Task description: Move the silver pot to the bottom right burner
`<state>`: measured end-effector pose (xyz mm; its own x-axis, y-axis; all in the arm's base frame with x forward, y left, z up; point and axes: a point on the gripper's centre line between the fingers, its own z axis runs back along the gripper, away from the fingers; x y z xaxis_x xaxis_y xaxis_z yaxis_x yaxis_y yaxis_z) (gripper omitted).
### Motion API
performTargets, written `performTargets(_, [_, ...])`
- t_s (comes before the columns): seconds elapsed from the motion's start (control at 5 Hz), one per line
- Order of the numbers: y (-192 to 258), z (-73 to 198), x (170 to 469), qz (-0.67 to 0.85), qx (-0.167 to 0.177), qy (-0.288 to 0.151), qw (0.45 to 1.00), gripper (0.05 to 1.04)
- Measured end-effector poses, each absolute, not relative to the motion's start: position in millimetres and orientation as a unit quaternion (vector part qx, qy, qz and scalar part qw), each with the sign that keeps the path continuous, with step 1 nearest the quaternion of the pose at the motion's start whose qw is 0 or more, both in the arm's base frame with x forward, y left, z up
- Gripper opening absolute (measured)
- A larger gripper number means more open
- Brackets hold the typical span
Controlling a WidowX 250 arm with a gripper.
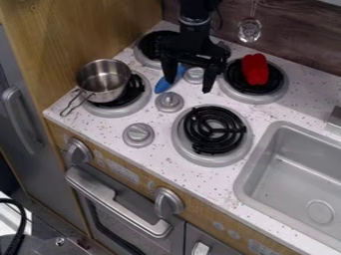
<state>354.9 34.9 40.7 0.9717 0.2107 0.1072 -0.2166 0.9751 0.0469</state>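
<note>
Once free of the blue object it holds, the gripper (189, 86) could tip the silver saucepan (105, 84) off its burner (118, 112) by pinching the rim (103, 60) unevenly.

Silver pot (101, 82) (wire-handled) on bottom left burner (121, 112); bottom right burner (214, 129) black-coiled.

You have a red object (255, 69) lying on the back right burner (245, 97), on the speckled bench (100, 128). A blue object (163, 85) is held near the back left burner (144, 58) and a round grey knob (169, 102). On the right you see a grey sink (263, 164) with a round drain (320, 211); a shiny ladle (249, 30) hangs at the back, and an oven door (126, 216) with a handle (113, 203) sits below you in front
</note>
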Motion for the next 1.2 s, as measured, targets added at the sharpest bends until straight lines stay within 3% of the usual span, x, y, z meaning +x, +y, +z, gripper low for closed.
performTargets(0.4, [49,20,353,0.130,0.038,-0.012,0.991,0.997])
performTargets(0.6, [78,19,360,0.163,0.023,-0.013,0.986,0.997])
performTargets(0.8, [106,22,375,0.161,-0.019,-0.039,0.986,0.997])
performTargets(1.2, [158,9,392,0.182,-0.009,-0.043,0.982,0.997])
